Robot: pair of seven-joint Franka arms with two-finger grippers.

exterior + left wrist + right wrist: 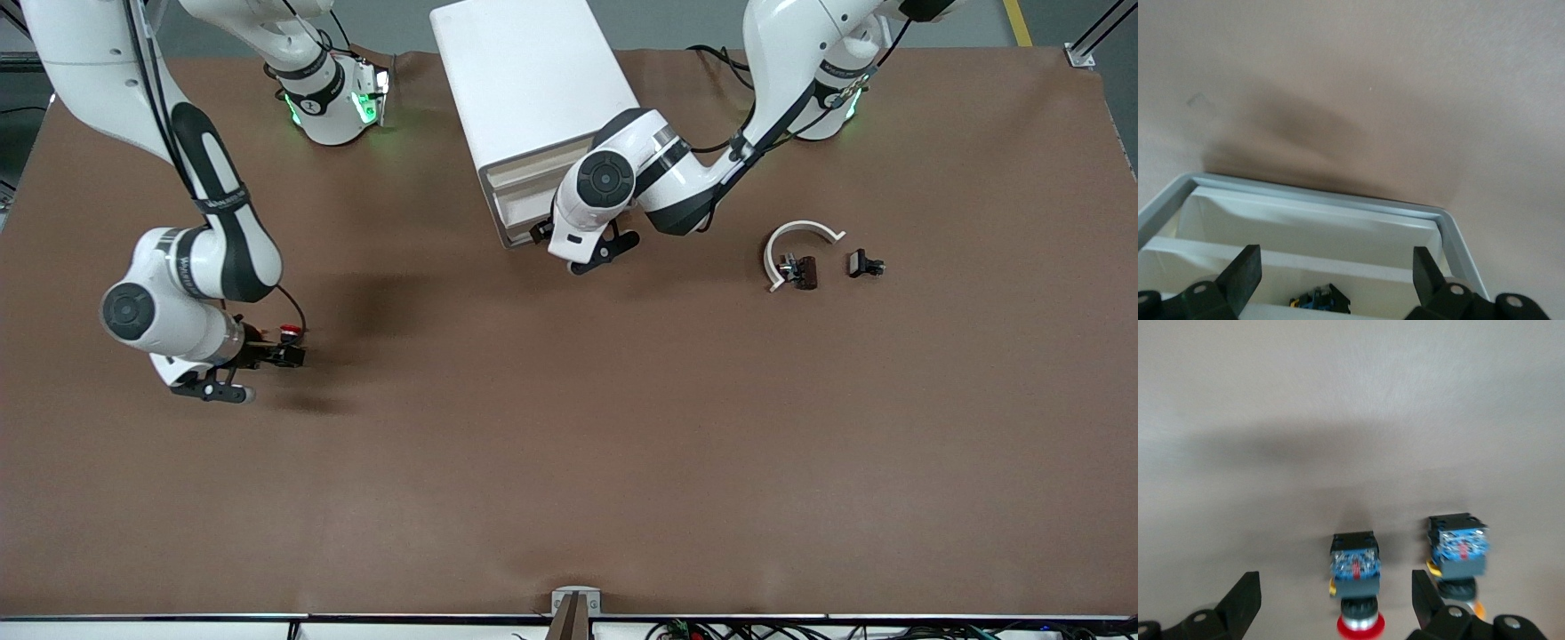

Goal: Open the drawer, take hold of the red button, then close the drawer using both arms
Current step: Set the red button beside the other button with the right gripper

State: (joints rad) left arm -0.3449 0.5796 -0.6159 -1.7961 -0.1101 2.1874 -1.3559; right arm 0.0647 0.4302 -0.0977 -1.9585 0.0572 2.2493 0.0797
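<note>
The button (1355, 577) lies on its side on the table, red cap toward my right wrist, between the spread fingers of my open right gripper (1335, 599), which touch nothing. From the front, its red cap (290, 333) shows at the tip of the right gripper (271, 353), toward the right arm's end of the table. The drawer (511, 209) of the white cabinet (533, 80) stands pulled out. My left gripper (1337, 267) hangs open over the drawer's rim (1311, 193); from the front it (540, 233) is mostly hidden by its wrist.
A similar button with a yellow-orange cap (1458, 553) lies beside the red one. A small dark blue part (1319, 300) sits in a drawer compartment. Toward the left arm's end lie a white curved piece (800, 242) and two small dark parts (805, 272) (864, 264).
</note>
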